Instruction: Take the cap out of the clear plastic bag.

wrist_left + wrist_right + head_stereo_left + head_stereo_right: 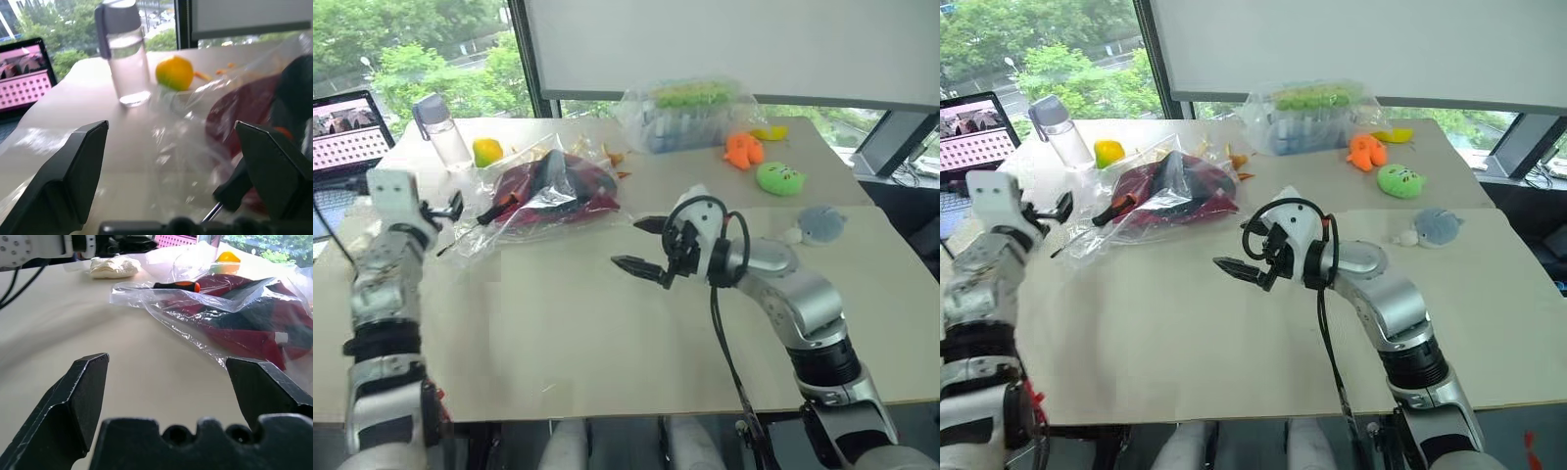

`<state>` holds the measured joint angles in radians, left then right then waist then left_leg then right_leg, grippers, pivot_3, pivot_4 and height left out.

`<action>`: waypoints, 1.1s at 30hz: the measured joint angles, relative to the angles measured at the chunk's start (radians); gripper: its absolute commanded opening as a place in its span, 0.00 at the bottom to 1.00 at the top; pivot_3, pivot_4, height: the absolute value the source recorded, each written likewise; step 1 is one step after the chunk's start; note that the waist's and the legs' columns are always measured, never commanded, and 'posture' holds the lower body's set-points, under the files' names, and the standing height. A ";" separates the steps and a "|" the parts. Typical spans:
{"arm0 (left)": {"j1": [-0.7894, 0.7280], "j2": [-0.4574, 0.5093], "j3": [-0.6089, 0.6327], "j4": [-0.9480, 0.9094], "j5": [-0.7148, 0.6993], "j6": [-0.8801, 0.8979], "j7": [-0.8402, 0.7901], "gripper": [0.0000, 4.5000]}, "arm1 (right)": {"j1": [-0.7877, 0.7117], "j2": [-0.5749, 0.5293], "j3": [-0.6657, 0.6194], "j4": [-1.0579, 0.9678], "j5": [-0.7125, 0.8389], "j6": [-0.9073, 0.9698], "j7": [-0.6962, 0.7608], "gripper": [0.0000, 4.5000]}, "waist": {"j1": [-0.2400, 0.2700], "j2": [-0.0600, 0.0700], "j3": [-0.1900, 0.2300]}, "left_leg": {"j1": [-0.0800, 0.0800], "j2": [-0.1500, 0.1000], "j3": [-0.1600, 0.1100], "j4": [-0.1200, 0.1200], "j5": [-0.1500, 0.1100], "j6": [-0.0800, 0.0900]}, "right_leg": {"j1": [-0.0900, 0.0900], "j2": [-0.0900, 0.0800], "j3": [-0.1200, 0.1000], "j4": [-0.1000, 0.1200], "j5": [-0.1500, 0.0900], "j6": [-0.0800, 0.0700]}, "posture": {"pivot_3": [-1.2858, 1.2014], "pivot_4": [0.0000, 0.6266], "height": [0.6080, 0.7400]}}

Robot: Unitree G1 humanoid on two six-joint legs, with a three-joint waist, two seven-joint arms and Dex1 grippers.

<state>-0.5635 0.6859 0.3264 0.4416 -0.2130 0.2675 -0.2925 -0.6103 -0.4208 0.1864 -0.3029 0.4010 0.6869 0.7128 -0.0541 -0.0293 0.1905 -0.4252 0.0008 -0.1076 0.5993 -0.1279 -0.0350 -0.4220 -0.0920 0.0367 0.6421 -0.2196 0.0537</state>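
Still bagged: cap [570, 183] inside bag [524, 220] on desk [568, 333], long axis across desk. Left end effector [442, 209] open, empty, just beside bag's edge; right end effector [641, 247] open, farther off.

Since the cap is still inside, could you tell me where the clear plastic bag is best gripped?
Probably the loose, empty film at the clear plastic bag's edge nearest the left claw, approached from that side. It lies flat and free of the cap, which bulks toward the bag's other end.
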 measured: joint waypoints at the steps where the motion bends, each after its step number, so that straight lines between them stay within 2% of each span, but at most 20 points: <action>1: 0.014 0.017 -0.006 -0.003 0.012 0.000 -0.013 0.99 | 0.000 0.002 0.001 0.000 -0.001 -0.001 0.002 1.00 | 0.001 0.000 0.000 | 0.000 0.000 0.000 0.000 0.000 0.000 | 0.000 0.000 0.000 0.000 0.000 0.000 | 0.52 0.24 1.00; 7: 0.042 0.129 -0.109 -0.016 0.094 -0.019 -0.151 0.99 | -0.006 0.024 0.025 0.019 -0.008 -0.015 0.009 1.00 | 0.016 0.000 0.000 | 0.000 0.000 0.000 0.000 0.000 0.000 | 0.000 0.000 0.000 -0.001 0.000 0.000 | 0.52 0.24 1.00; 13: 0.066 0.154 -0.243 -0.003 0.201 -0.057 -0.244 0.99 | -0.005 0.022 0.029 0.020 -0.025 -0.022 0.012 1.00 | 0.013 0.000 0.000 | 0.000 0.000 0.000 -0.001 0.000 0.000 | -0.001 0.000 0.000 -0.001 0.000 -0.001 | 0.52 0.24 1.00; 22: -0.035 0.189 -0.357 0.139 0.396 -0.168 -0.192 0.99 | 0.002 0.020 0.028 0.018 -0.026 -0.022 0.003 1.00 | 0.010 0.000 0.000 | 0.000 0.000 0.000 -0.001 0.000 0.000 | -0.001 0.000 0.000 -0.001 0.000 -0.001 | 0.52 0.24 1.00; 29: -0.107 0.180 -0.364 0.229 0.439 -0.214 -0.161 0.99 | 0.004 0.015 0.027 0.016 -0.026 -0.022 0.000 1.00 | 0.011 0.000 0.000 | -0.001 0.000 0.000 -0.001 0.000 0.000 | -0.001 0.000 -0.001 -0.001 0.000 -0.001 | 0.52 0.24 1.00; 33: -0.195 0.052 -0.295 0.221 0.296 -0.247 -0.224 0.99 | 0.008 0.010 0.022 0.010 -0.026 -0.022 -0.003 1.00 | 0.033 0.000 0.000 | -0.002 0.000 0.000 0.001 0.000 0.000 | -0.001 0.000 -0.002 -0.001 0.000 -0.001 | 0.52 0.24 1.00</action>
<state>-0.7583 0.7382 0.0315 0.6624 0.0831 0.0207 -0.5168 -0.6023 -0.4108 0.2087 -0.2932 0.3751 0.6651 0.7094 -0.0215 -0.0296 0.1905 -0.4272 0.0012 -0.1076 0.6000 -0.1279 -0.0351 -0.4225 -0.0922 0.0347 0.6413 -0.2197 0.0531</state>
